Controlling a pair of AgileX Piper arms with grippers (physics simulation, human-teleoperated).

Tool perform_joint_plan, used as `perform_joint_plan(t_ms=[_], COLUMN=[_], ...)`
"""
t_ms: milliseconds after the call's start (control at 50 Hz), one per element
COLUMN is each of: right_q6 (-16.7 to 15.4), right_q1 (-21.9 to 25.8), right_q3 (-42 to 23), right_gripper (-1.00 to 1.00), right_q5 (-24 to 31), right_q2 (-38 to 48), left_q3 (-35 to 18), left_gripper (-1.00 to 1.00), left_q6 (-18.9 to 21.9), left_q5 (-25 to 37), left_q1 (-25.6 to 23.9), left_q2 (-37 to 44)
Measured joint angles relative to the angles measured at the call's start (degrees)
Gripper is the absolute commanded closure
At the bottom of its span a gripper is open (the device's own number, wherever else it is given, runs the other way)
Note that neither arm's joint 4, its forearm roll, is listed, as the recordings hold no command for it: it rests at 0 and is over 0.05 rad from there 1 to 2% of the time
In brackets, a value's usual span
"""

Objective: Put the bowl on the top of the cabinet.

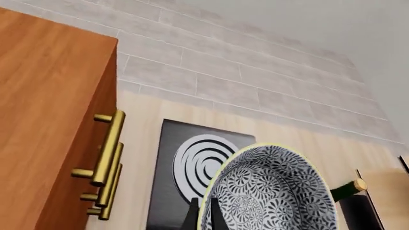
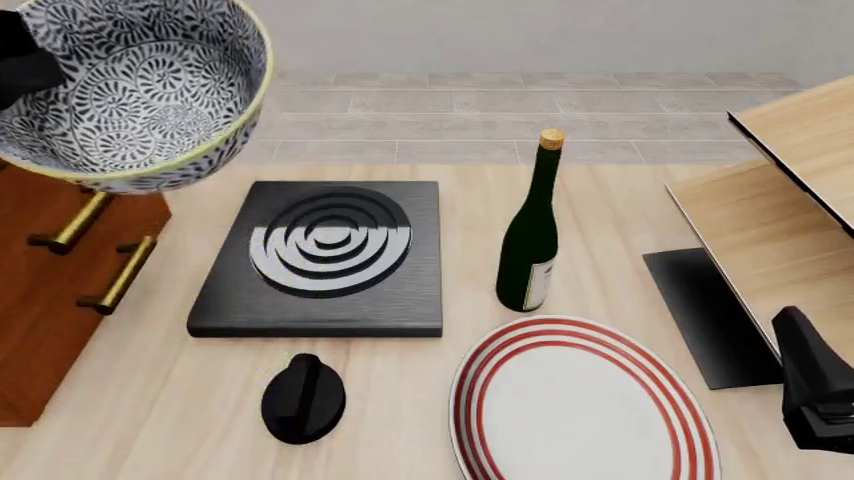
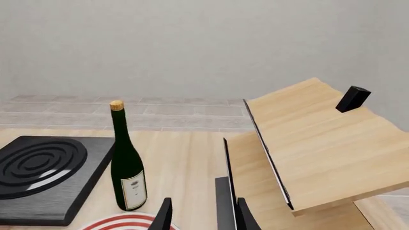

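Nearest you in the front view, the red-ringed plate is lying on the table beside a black knob, and your right gripper is waiting low at the right edge with its fingers parted and nothing between them. Behind those, a green bottle is standing upright just beside a black burner block.

Your left gripper is clamping the bowl by its rim, lifted high above the front edge of the cabinet and tilting its opening toward you. Only the left wrist view is showing the fingers on the rim and three gold handles. Only the right wrist view is showing a small black block on the pale shelf unit. A grey tiled strip and plain wall are closing the back.
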Motion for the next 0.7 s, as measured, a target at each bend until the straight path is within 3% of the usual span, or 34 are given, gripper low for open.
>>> perform_joint_plan(t_ms=[300,700], right_q6=[0.0,-0.2], right_q1=[-0.1,-0.1], right_q3=[-0.1,-0.1], right_gripper=[-1.0,-1.0], right_q5=[0.2,0.3], right_q2=[-0.1,-0.1], left_q3=[-5.7,-14.2], left_gripper=[1.0,1.0], left_q6=[-5.3,-8.3], left_q5=[3.8,10.4], left_q1=[0.7,1.7], left_q2=[5.4,11.1])
